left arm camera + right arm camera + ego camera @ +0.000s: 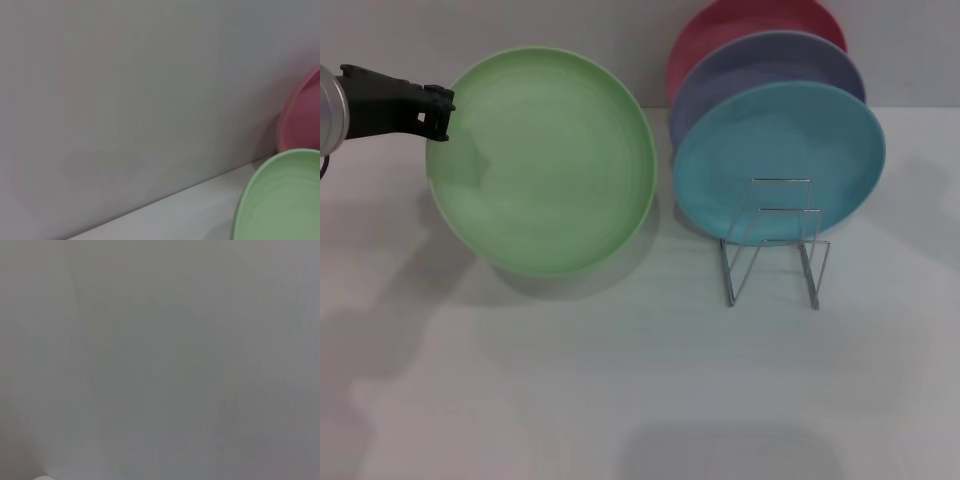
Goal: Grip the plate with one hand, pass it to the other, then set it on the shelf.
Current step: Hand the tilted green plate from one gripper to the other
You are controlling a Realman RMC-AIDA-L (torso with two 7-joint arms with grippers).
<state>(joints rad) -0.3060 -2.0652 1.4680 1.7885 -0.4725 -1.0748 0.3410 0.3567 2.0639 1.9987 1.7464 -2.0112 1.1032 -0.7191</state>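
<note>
A white bench is backing onto a grey wall. In the head view the left pincer is clamping the green plate by its left rim, tilted up, left of the shelf. The left wrist view is showing the plate's edge. The right wrist view is showing only wall, so handover and shelving remain.

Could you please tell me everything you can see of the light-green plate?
The green plate is round, matte and plastic-looking, with a shallow raised rim and faint rings inside. It is tilted up with its face toward the head camera, and its lower edge casts a shadow on the white table. The left pincer is clamped on its left rim. It sits left of the wire rack and its plates, apart from them.
</note>
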